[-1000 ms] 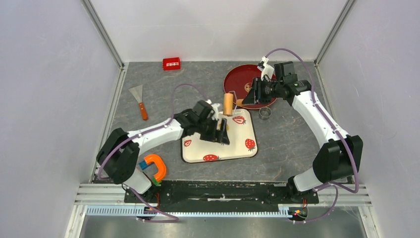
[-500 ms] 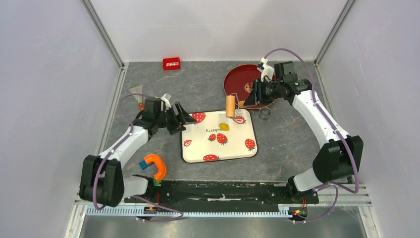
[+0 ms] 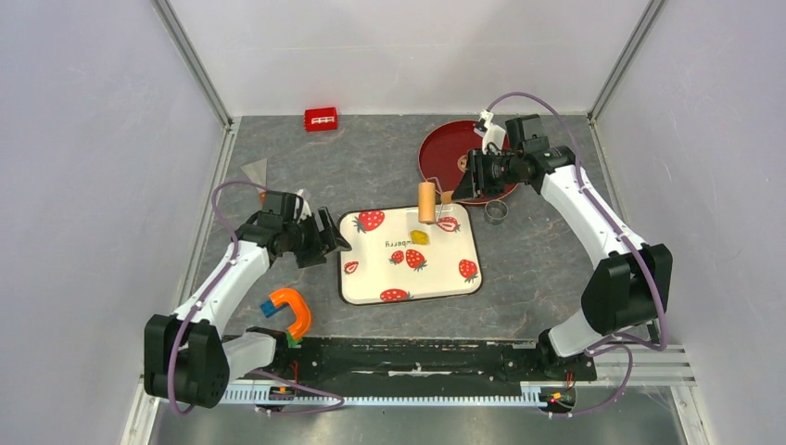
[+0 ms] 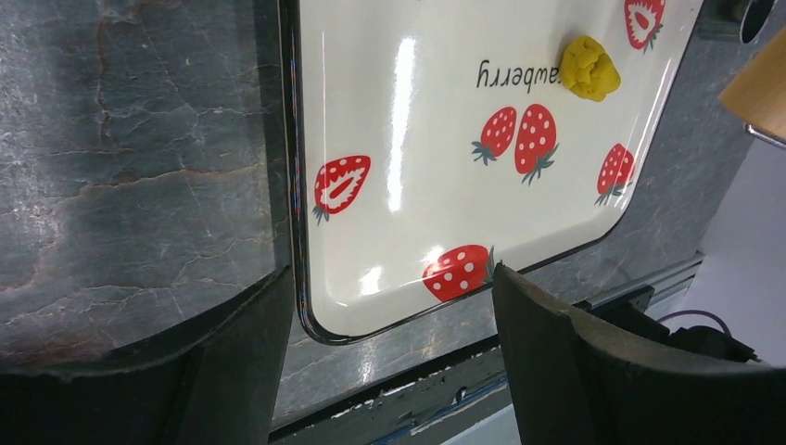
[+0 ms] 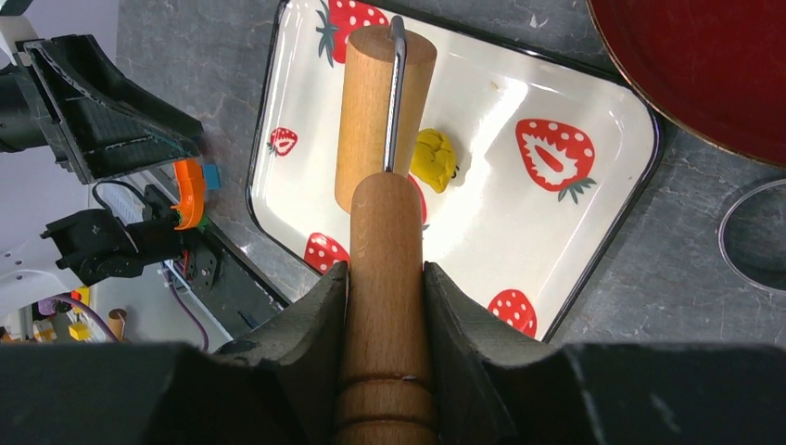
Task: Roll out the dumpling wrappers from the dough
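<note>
- The right jaws pinch the roller (image 5: 371, 102) by its handle, barrel poised just beyond the dough (image 5: 434, 159) lump on the tray (image 5: 491, 232), likely ready to flatten it.
- The left jaws hang spread, empty, beside the tray, leaving room.

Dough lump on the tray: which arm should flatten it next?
Right: the right gripper is shut on the roller, poised beside the dough; the left gripper is open, empty, beside the tray.
</note>
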Available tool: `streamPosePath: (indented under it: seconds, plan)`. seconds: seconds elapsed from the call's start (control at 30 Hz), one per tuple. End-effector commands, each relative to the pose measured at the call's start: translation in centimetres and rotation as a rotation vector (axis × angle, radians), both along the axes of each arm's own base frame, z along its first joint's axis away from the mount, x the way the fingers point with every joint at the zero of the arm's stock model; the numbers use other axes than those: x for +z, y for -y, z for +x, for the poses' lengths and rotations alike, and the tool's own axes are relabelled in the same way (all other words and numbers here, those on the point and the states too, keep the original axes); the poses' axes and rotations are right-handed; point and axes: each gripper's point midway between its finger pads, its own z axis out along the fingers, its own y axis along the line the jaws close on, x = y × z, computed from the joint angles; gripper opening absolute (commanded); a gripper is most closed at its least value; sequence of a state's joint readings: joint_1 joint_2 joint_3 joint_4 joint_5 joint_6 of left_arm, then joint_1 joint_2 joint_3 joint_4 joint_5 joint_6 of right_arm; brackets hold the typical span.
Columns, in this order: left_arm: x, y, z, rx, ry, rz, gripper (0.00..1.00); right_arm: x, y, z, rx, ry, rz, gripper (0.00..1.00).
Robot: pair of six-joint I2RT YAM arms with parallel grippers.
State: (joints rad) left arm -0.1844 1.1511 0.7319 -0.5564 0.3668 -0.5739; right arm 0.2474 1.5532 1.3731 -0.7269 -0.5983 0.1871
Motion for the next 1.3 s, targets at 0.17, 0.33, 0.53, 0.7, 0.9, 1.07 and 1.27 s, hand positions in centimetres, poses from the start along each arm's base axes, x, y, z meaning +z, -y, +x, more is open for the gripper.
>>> streamPosePath:
  seconds: [0.17, 0.33, 0.53, 0.7, 0.9, 1.07, 1.27]
  plan:
    - [4.7, 2.3, 1.4, -0.097, 0.11, -0.105, 0.8, 4.8, -2.0, 1.4, -0.001, 0.126, 0.144, 0.0]
    - [4.2, 2.1, 1.6, -0.025, 0.131, -0.111, 0.8, 5.3, -2.5, 1.8, 0.012, 0.127, 0.143, 0.0]
    - [3.4, 1.6, 2.5, 0.154, 0.086, -0.153, 0.79, 5.0, -1.8, 1.9, 0.013, 0.141, 0.102, 0.0]
    - [4.2, 1.3, 3.4, 0.238, 0.095, -0.174, 0.79, 4.0, -1.6, 1.0, 0.027, 0.126, 0.098, 0.0]
    - [2.8, 2.2, 2.7, 0.115, 0.041, -0.157, 0.79, 4.2, -1.4, 1.7, 0.013, 0.137, 0.078, 0.0]
    - [-0.4, 1.9, 2.4, 0.025, -0.036, -0.072, 0.79, 2.3, -0.5, 1.9, -0.004, 0.089, 0.005, 0.0]
    - [-1.6, 2.9, 3.1, -0.038, -0.037, -0.109, 0.73, 3.7, -0.8, 2.7, 0.006, 0.083, -0.006, 0.0]
